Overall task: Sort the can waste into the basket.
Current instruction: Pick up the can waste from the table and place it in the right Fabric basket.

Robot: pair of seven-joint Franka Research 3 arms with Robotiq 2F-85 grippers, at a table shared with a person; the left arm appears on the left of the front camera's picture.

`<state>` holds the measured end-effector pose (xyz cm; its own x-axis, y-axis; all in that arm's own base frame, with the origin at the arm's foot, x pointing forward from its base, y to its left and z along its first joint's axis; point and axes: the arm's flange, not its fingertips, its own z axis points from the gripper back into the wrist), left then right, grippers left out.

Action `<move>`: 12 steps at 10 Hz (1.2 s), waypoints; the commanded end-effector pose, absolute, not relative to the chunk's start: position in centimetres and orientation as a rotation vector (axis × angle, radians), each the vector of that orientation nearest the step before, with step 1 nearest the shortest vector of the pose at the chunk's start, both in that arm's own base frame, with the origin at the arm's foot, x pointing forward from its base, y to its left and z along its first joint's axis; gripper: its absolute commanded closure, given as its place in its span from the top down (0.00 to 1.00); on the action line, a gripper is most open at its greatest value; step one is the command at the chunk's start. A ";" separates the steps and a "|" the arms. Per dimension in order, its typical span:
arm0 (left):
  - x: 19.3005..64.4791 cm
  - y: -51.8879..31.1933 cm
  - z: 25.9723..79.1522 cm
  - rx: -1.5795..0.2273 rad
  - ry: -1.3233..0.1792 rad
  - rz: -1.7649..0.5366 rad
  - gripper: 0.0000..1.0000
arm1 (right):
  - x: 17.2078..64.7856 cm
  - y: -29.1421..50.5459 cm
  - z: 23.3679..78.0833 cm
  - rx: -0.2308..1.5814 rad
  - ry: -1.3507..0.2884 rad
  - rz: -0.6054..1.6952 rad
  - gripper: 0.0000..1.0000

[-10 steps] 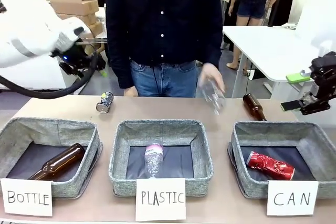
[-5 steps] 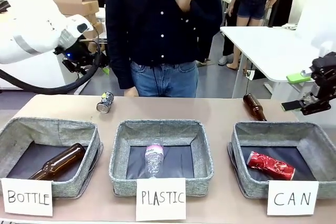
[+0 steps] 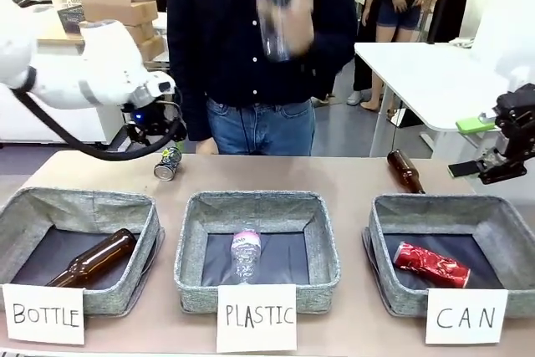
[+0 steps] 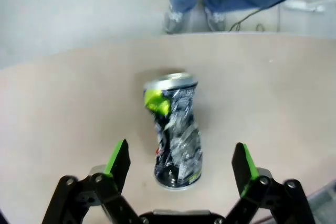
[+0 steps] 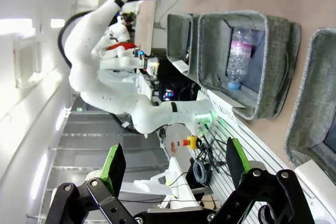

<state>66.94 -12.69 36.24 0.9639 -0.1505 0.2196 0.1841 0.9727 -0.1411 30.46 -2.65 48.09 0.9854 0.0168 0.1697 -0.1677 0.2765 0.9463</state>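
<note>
Front view: the left gripper (image 3: 170,148) is now sitting low in the left-centre of the frame, just above the silver can (image 3: 167,164), having dropped from the upper left within the last second. The person's hand (image 3: 292,27) has lifted a clear plastic bottle (image 3: 277,2) from table level to the top centre. The right gripper (image 3: 468,146) is holding its place at the right edge, jaws apart and empty. The red can (image 3: 430,263) is already lying in the CAN basket (image 3: 443,205) at lower right, so in my judgement the silver can is the one can outstanding and the pick is imminent. That can is lying on its side on the table, one round end facing the camera.

Left wrist view: the left gripper (image 4: 181,150) is standing with its jaws wide apart on either side of the silver can (image 4: 176,129), not touching it. The can's long axis is running from bottom centre towards the top of the frame, leaning slightly left, square across the line of closure.

Right wrist view: the right gripper (image 5: 173,156) is showing jaws apart, with nothing between them.
</note>
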 end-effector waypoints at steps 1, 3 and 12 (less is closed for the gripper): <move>70.5 -13.9 35.3 -0.146 -0.133 -0.141 1.00 | 30.4 -2.8 48.0 1.278 -0.145 0.148 1.00; 71.4 -14.2 33.1 -0.100 -0.085 -0.114 1.00 | 30.4 -2.8 48.0 1.278 -0.145 0.148 1.00; 71.3 -13.5 31.4 -0.067 -0.050 -0.085 0.00 | 30.4 -2.8 48.0 1.278 -0.145 0.148 1.00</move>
